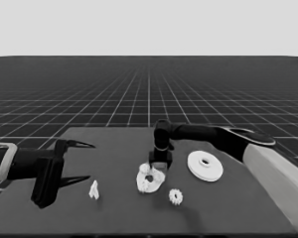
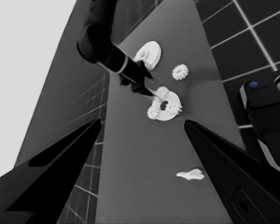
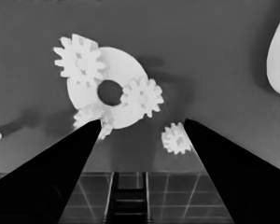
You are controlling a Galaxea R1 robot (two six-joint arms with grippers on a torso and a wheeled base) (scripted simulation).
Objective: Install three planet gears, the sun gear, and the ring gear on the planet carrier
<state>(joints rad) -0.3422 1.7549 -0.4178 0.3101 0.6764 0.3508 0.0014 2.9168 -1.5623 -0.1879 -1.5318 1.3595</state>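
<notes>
Smaller round part (image 1: 150, 181), flat with a central hole, mid-worktop, bearing three small toothed gears (image 3: 80, 59) around the hole. Fourth gear (image 1: 176, 196) loose just beside it, lying flat. Larger round part (image 1: 205, 165), thick, raised middle, apart to the right.

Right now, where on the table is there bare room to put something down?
The far left corner behind the left hand is bare, and the front strip before the thin white piece. It is crowded mid-table: the right hand over the smaller disc, loose gear, bigger disc.
</notes>
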